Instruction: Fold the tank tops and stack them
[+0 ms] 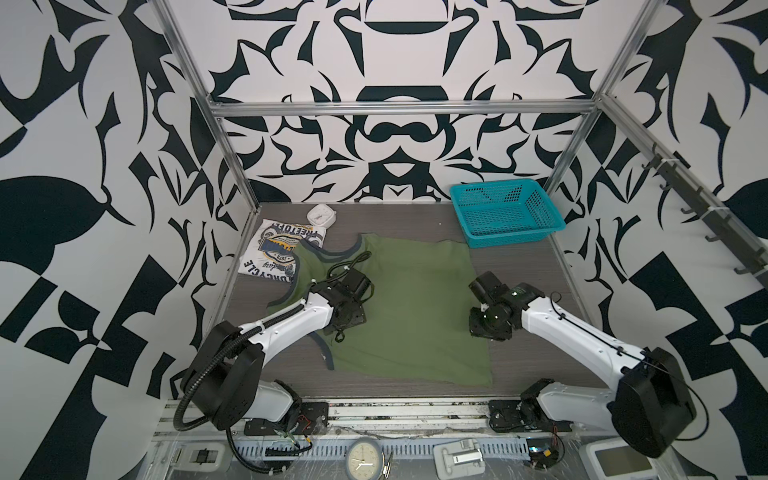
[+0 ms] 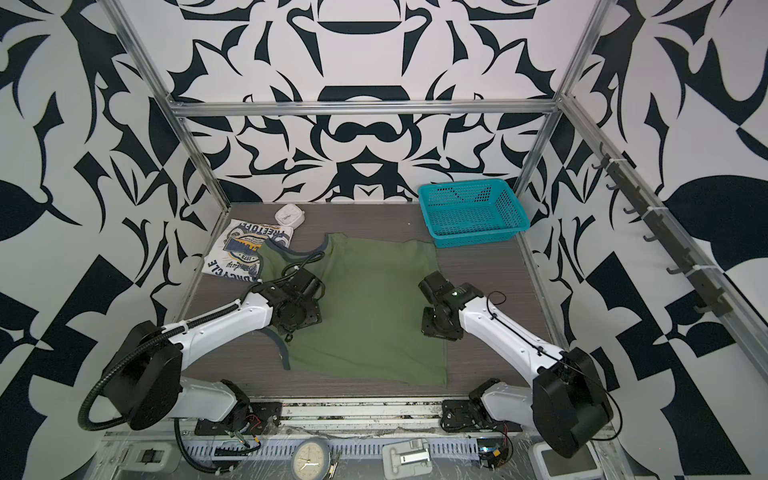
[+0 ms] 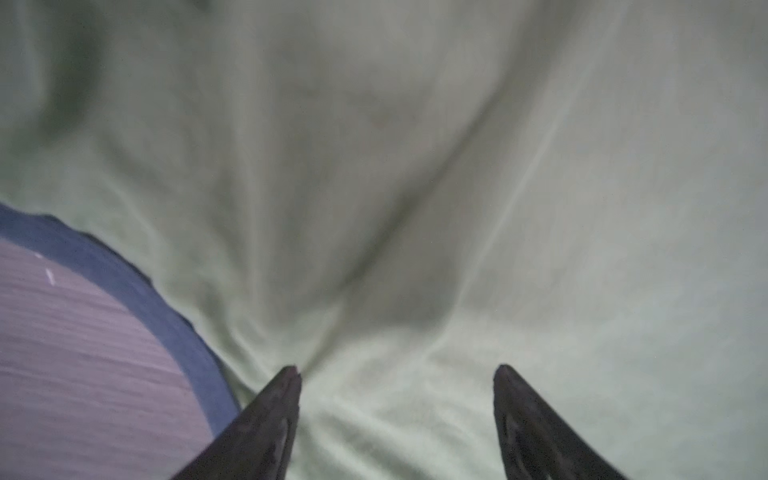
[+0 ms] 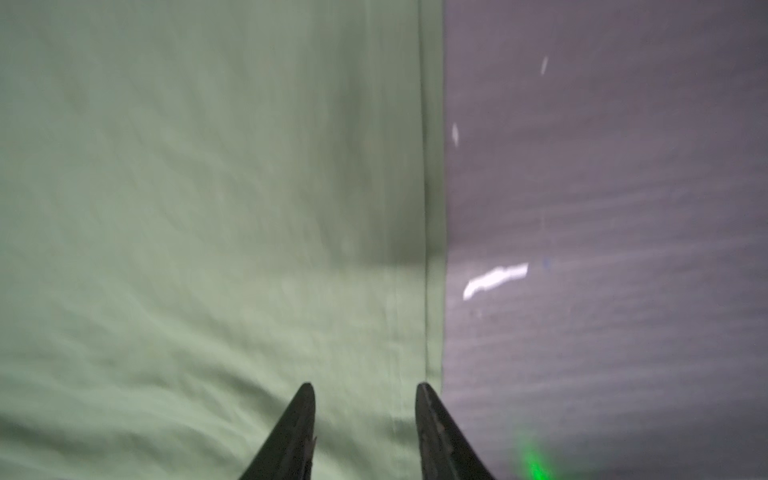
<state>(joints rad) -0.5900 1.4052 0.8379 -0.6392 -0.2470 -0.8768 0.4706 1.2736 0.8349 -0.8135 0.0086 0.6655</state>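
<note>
Both top views show a teal mesh basket point(image 1: 515, 237) point(image 2: 478, 241) in a back corner of the counter point(image 1: 407, 220), its perforated floor showing bare.

The olive tank top point(image 1: 415, 299) point(image 2: 374, 307) lies spread flat, plain side up, just beside the basket. One hem corner reaches the basket's front wall; whether they touch I cannot tell. The white tank top point(image 1: 270, 249) point(image 2: 237, 249) sits folded, print up, well apart from the basket on the far side of the olive one. An olive shoulder strap overlaps its edge. A small white clock point(image 1: 321, 215) point(image 2: 289, 215) stands just behind the white top, along the same back edge as the basket.

Both arms reach over the olive cloth, and their wrists hide parts of it.

The left wrist view shows the left tool point(image 3: 397, 368) with fingers wide apart above wrinkled olive fabric near the dark-trimmed armhole, clamping nothing. The right wrist view shows the right tool point(image 4: 363, 384) with fingers apart by a narrower gap over the hem on the basket's side, where cloth meets bare counter, also gripping nothing.
</note>
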